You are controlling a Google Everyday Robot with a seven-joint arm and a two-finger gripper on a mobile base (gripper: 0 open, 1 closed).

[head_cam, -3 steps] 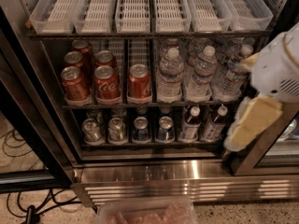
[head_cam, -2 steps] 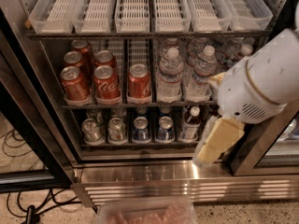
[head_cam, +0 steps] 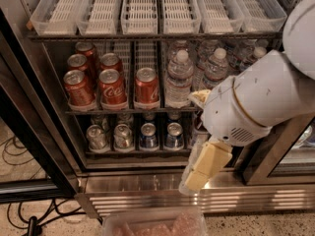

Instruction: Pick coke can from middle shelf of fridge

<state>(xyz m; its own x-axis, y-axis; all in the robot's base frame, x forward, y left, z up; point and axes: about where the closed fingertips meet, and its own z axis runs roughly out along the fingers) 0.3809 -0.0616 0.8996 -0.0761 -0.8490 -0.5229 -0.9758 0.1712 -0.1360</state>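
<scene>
Several red coke cans stand on the middle shelf point(head_cam: 128, 111) of the fridge point(head_cam: 59, 132), in its left lanes. The front ones are at the left point(head_cam: 78, 87), the middle point(head_cam: 112, 86) and the right point(head_cam: 146, 85); more stand behind them. Clear water bottles point(head_cam: 178, 77) fill the lanes to their right. My gripper point(head_cam: 196, 180) hangs low in front of the fridge, right of centre, below the middle shelf and level with the bottom shelf. It points down-left, apart from the cans and holding nothing. My white arm point(head_cam: 256, 102) hides the right end of the shelves.
The top shelf holds bare white lanes point(head_cam: 140, 6). The bottom shelf holds silver cans point(head_cam: 96, 136) and blue cans point(head_cam: 147, 135). The ribbed steel grille point(head_cam: 147, 200) runs along the base. A clear bin point(head_cam: 152, 222) sits at the bottom edge. Cables point(head_cam: 15, 154) lie on the floor at left.
My arm has swung in from the right edge toward the left and lower, now covering the right-hand bottles and the right of the bottom shelf. The cans have not moved.
</scene>
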